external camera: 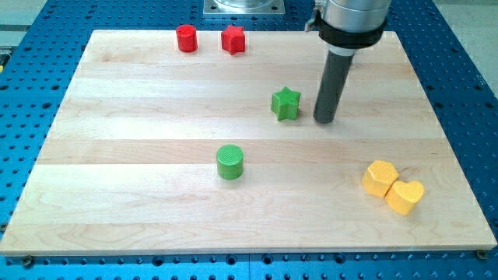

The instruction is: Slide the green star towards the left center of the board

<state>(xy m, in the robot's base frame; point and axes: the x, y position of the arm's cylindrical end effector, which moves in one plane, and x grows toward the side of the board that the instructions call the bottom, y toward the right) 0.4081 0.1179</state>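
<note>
The green star (285,103) lies on the wooden board (140,155), a little right of the middle and above the centre line. My tip (324,120) rests on the board just to the star's right, with a small gap between them. The dark rod rises from the tip to the arm's grey body at the view's top.
A green cylinder (229,162) sits below and left of the star. A red cylinder (186,38) and a red star (233,40) stand near the top edge. A yellow hexagon block (380,178) and a yellow heart (405,196) touch at the lower right.
</note>
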